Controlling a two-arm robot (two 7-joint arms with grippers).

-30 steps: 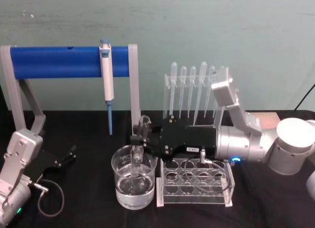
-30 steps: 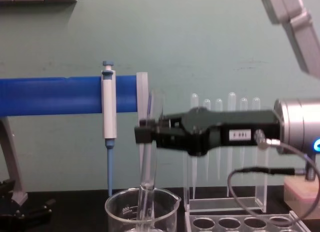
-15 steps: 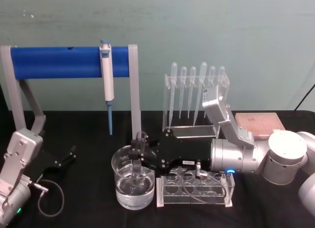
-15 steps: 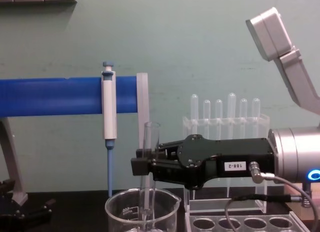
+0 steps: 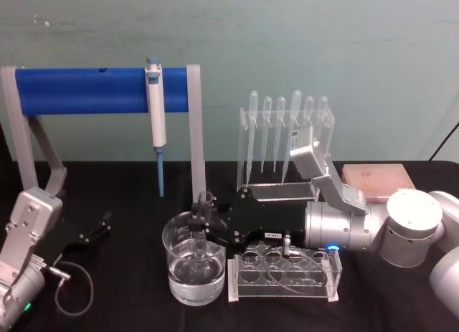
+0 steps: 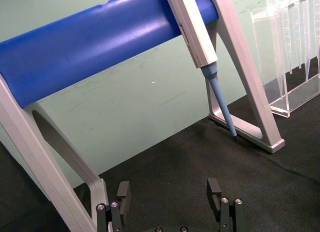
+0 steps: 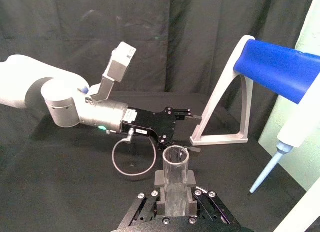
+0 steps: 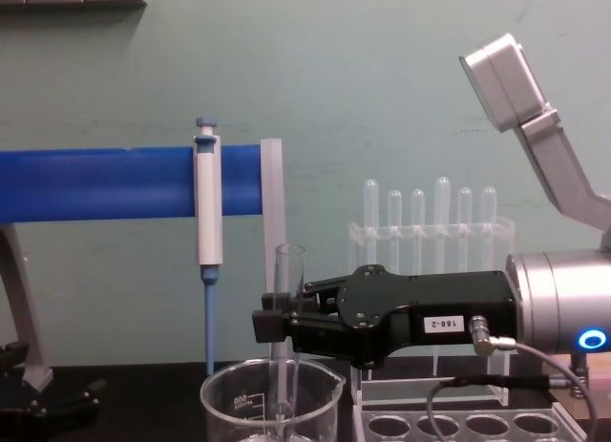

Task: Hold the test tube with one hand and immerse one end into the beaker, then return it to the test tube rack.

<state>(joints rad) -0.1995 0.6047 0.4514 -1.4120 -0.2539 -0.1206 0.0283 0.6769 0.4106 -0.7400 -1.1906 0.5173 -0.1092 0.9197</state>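
Observation:
The clear test tube [image 5: 204, 216] stands upright with its rounded lower end down inside the wide glass beaker [image 5: 177, 264], which holds clear liquid. My right gripper [image 5: 205, 225] reaches in from the right and is shut on the tube's upper part, just above the beaker rim. From the chest, the test tube's rim [image 8: 285, 267] sticks up above the right gripper [image 8: 279, 324] and the beaker [image 8: 239, 400] below. The test tube [image 7: 176, 177] sits clamped between the fingers in the right wrist view. My left gripper [image 6: 169, 189] rests open and empty at the table's left [image 5: 100, 227].
A blue bar stand [image 5: 93, 89] with a hanging white-and-blue micropipette [image 5: 155, 117] rises behind the beaker. A clear acrylic rack with round holes [image 5: 283, 273] sits right of the beaker, under my right wrist. A pipette rack [image 5: 285, 135] and pink box [image 5: 376, 178] stand behind.
My right gripper has come down with the test tube, sinking its lower end deeper into the beaker. The tube went from tilted to upright. The left arm stayed still.

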